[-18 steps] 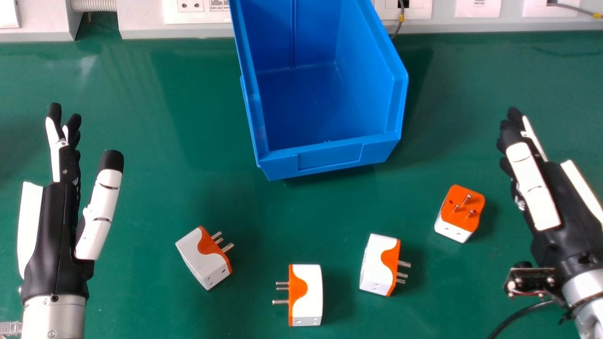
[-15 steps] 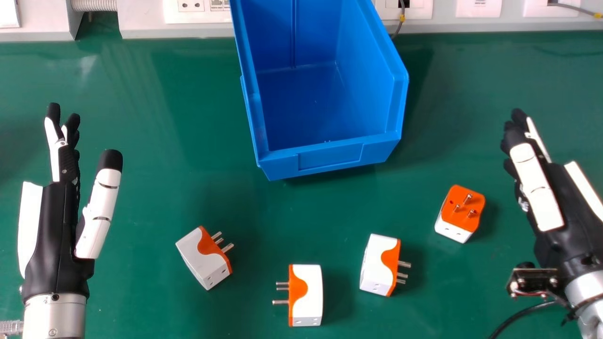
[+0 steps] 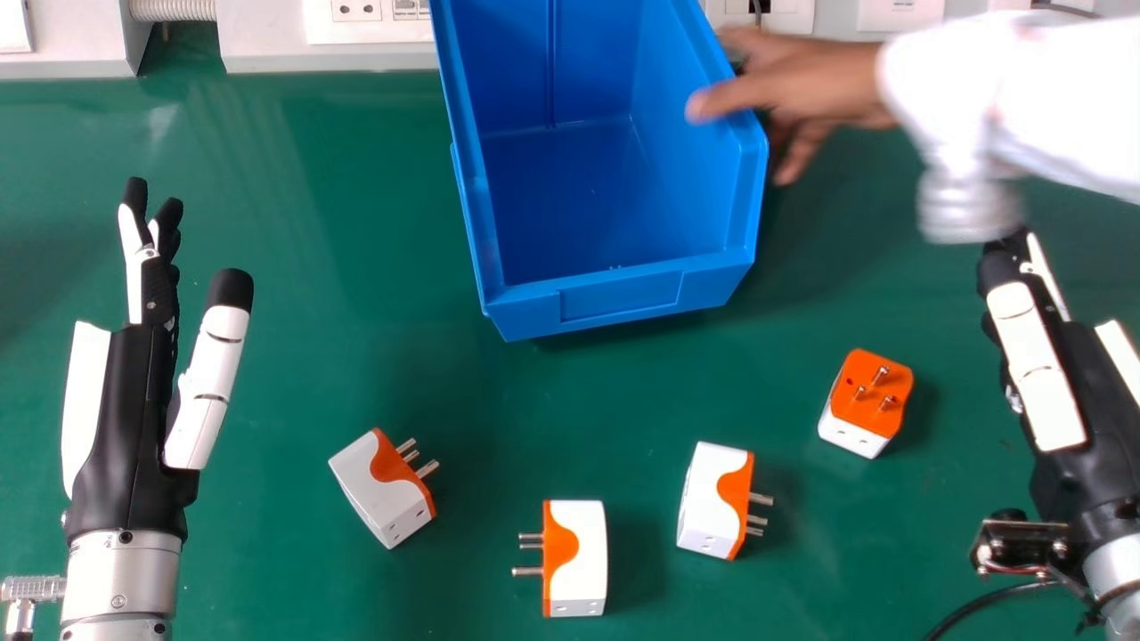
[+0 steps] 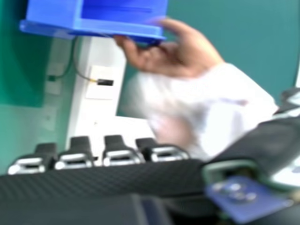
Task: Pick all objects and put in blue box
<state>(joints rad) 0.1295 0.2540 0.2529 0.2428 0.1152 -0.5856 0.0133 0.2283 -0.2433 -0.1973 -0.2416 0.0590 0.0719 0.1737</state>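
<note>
We see four white-and-orange plug adapters lying apart from one another on the green bench (image 3: 312, 223), all outside the blue box (image 3: 623, 296), which stands open beyond them. The leftmost adapter (image 3: 378, 485) lies tilted in our view, its pins pointing right and slightly away from us. The next adapter (image 3: 583, 552), the nearest to us, has its pins toward the left. To its right, a third adapter (image 3: 710, 499) points its pins right. The rightmost adapter (image 3: 868, 392) sits with its orange face and pins upward, between the box and our right hand (image 3: 1038, 374).

Our left hand (image 3: 123, 392) is at the left of the head view, fingers straight, thumb spread apart from them, holding nothing. Our right hand is at the right side, its fingers extended too, and it holds nothing.

A person's hand (image 3: 819, 80) comes in from the right and grasps the box's right wall, with one digit over the rim and others outside. The white sleeve (image 3: 1060, 98) is blurred, and its lower part hangs by our right hand's fingertips; we cannot tell whether they touch. Behind the box runs a pale panel (image 3: 285, 58) with sockets.
</note>
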